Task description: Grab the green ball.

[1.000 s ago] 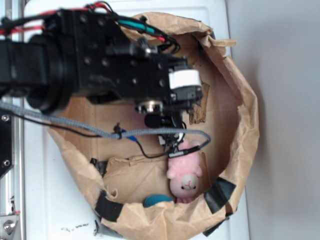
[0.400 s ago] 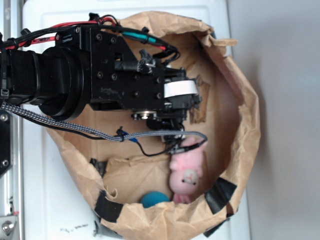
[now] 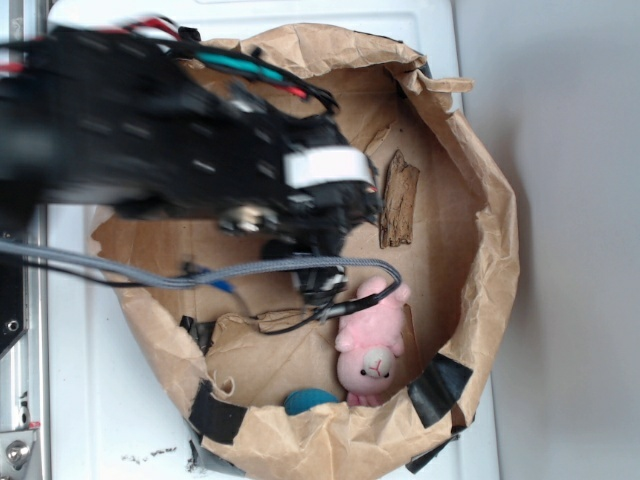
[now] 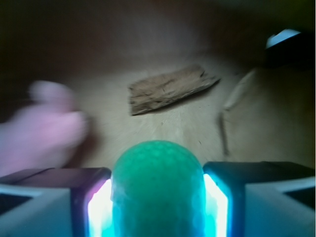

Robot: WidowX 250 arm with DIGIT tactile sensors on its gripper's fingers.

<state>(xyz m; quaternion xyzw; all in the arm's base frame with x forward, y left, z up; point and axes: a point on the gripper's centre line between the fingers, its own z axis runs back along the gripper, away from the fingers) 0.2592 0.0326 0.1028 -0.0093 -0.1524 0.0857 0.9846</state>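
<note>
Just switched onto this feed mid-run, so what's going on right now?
The WidowX arm is reaching into a taped brown paper bag. The wrist view shows the gripper shut on the green ball, which sits squarely between the two fingers. On the bag's floor lie a piece of bark and a pink plush pig; a teal-blue ball sits near the bag's lower wall. Both views are motion-blurred, so the arm appears to be moving.

The black arm (image 3: 150,130) reaches in from the left of the exterior view, blurred, its wrist angled down and right; the gripper (image 4: 158,197) shows in the wrist view with a finger (image 4: 54,202) either side, clamped against the green ball (image 4: 158,187).
</note>
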